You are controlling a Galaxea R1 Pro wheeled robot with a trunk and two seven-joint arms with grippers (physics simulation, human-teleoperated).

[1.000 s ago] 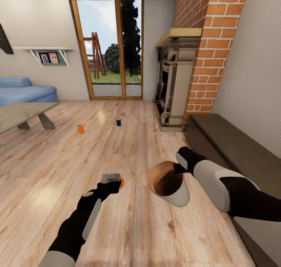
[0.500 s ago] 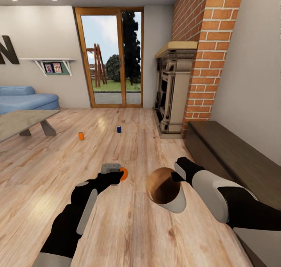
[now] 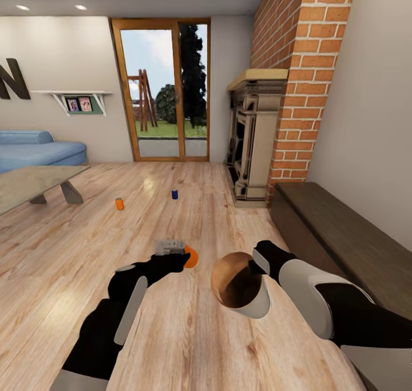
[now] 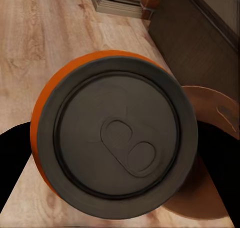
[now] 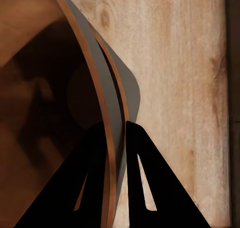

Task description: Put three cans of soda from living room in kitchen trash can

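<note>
Progress stands at the first of three cans, judging by how things lie. The left gripper (image 3: 182, 257) is closed on an orange can (image 3: 191, 257), held above the wooden floor (image 3: 171, 334); in the left wrist view the can's grey top (image 4: 117, 140) faces the camera, with black fingers (image 4: 15, 158) on either side of it. The right gripper (image 3: 256, 263) pinches the rim of the bin (image 3: 240, 288), which hangs tilted with its tan mouth turned toward the left arm. The right wrist view shows both fingers (image 5: 100, 163) clamped on the thin wall of the bin (image 5: 95, 77), one inside and one outside.

The held can sits just beside the bin's mouth, at about 10 o'clock from it in the head view, not yet over the opening. No can can be seen inside the bin, though its depth is shadowed.

Two cans wait on the floor well ahead: a second orange can (image 3: 119, 204) at about 11 o'clock from the robot, near the low counter (image 3: 34, 182), and a blue can (image 3: 174, 194) at about 12 o'clock, toward the glass doors (image 3: 163, 87). The fireplace (image 3: 252, 133) stands at 1 o'clock.

So the remaining work appears to be dropping this can in, collecting the other two, and getting the bin to the kitchen.
</note>
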